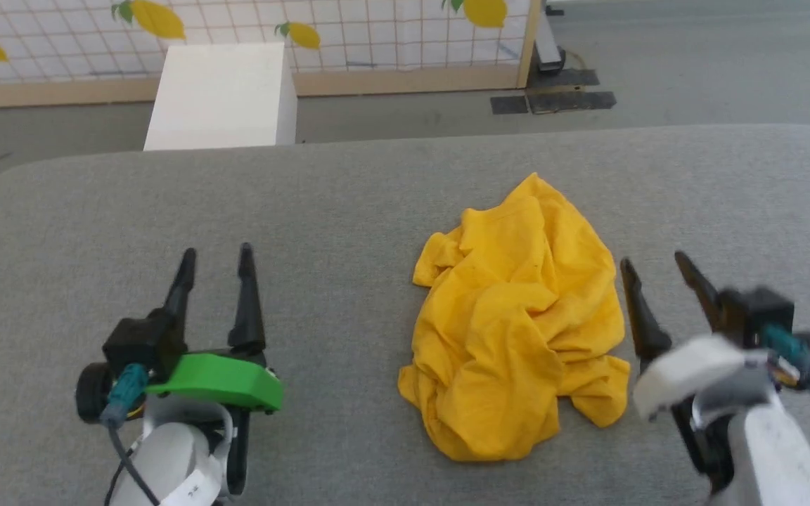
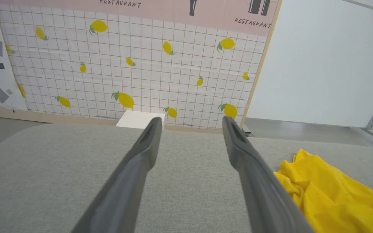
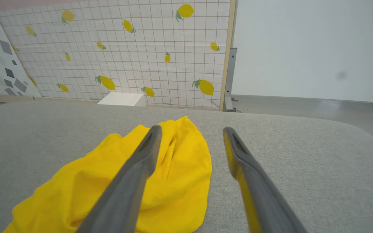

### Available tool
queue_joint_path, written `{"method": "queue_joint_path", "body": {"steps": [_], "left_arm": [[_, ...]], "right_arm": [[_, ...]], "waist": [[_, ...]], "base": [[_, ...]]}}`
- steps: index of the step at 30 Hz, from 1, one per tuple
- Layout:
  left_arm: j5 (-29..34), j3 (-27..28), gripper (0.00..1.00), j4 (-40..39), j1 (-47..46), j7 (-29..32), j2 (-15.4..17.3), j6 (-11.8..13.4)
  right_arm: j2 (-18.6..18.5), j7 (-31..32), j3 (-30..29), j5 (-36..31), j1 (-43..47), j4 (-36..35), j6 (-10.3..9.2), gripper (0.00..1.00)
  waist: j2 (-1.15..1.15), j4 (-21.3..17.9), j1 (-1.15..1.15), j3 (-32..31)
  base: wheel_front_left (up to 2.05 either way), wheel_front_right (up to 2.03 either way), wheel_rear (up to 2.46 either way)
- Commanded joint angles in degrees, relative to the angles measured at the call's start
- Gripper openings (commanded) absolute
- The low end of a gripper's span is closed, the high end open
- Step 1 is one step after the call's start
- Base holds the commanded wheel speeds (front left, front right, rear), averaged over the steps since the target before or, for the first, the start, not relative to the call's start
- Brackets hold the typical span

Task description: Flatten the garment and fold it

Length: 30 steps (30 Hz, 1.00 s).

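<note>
The grey cloth-covered table spans the head view from edge to edge, with rounded far corners. Beyond its far edge, at 12 o'clock, stands a wall panel printed with a grid and yellow lemons, set on a pale wooden base. A plain white wall adjoins the panel at its 3 o'clock side. A white box sits on the floor between the panel and the table, at 11 o'clock in the head view. The shirt lies on the table in a crumpled heap, at roughly 4 o'clock from the table's centre. It is bunched and creased, with plain yellow cloth facing up and one pointed fold reaching toward 12 o'clock. The right gripper is at 3 o'clock from the shirt, just beside the heap's edge. Its two dark fingers are spread apart with nothing between them. The inner finger does not touch the cloth. The left gripper is at 9 o'clock from the shirt and well apart from it, over bare table. Its fingers are likewise spread apart and hold nothing. Both grippers point toward 12 o'clock. In the left wrist view the shirt shows at 4 o'clock.
</note>
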Motion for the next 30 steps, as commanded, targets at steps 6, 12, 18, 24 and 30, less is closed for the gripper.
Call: {"method": "queue_joint_path", "body": {"steps": [6, 12, 18, 24, 30], "left_arm": [[5.48, 6.7, 1.0, -5.01, 1.22, -0.25, -4.15, -3.08], [7.08, 9.45, 1.0, -6.25, -0.64, -0.25, -6.56, -5.29], [7.7, 10.16, 1.0, -5.83, -1.32, -0.25, -7.32, -6.77], [7.07, 10.32, 1.0, -4.35, -0.46, -0.26, -7.44, -6.75], [7.56, 11.21, 1.0, -3.19, 2.03, -0.26, -7.45, -6.55]], "right_arm": [[-4.53, 15.66, -2.18, 0.72, -18.48, 14.77, -0.1, 1.0], [-6.56, 27.11, -4.28, 1.89, -28.08, 25.74, -0.1, 1.0], [-7.51, 38.53, -2.39, 4.07, -31.39, 31.65, -0.1, 0.93], [-8.04, 37.88, -0.09, 9.81, -29.86, 27.84, -0.1, 0.0], [-7.67, 28.83, 1.74, 17.05, -24.78, 15.77, -0.1, 0.0]], "waist": [[0.0, 6.43, 0.0, 9.91], [0.0, 9.18, 0.0, 14.64], [0.0, 10.23, 0.0, 15.78], [0.0, 9.41, 0.0, 12.62], [0.0, 7.4, 0.0, 6.51]], "base": [[0.0, 0.0, 0.0], [0.0, 0.0, 0.0], [0.0, 0.0, 0.0], [0.0, 0.0, 0.0], [0.0, 0.0, 0.0]]}}
